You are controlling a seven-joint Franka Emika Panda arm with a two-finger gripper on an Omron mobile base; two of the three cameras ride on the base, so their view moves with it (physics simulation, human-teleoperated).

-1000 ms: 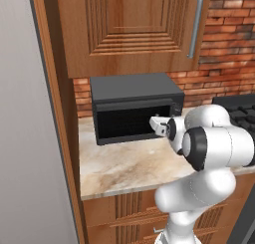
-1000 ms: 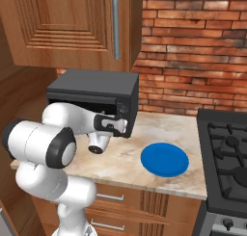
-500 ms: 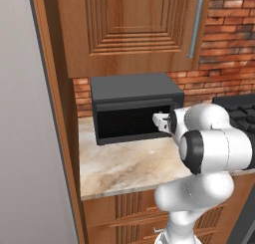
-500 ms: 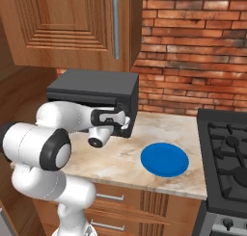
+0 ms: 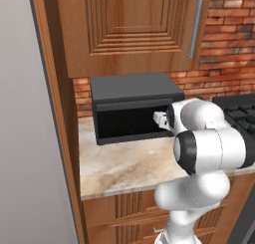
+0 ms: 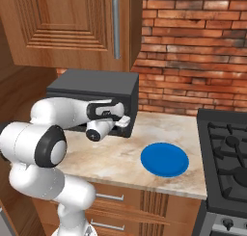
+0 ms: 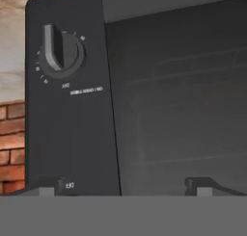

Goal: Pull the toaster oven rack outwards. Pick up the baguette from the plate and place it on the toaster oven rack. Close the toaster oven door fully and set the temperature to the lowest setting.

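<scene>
The dark grey toaster oven stands on the counter under the wall cabinet. Its door looks shut, and faint wire lines show through the dark window. The toaster oven rack cannot be made out for certain. My gripper hovers open just in front of the oven's right end, holding nothing. In the hand view a round timer knob sits on the control strip, above the left fingertip. The bright blue plate lies bare on the counter to the right. The baguette is out of view.
A wooden wall cabinet with a metal handle hangs right above the oven. A black gas stove borders the counter on the right, and a brick wall runs behind. A tall wooden panel closes off the left side.
The hand has edged a little closer to the oven's front right corner and the arm's elbow has lifted. The jaws stayed open. Oven and plate have not moved.
</scene>
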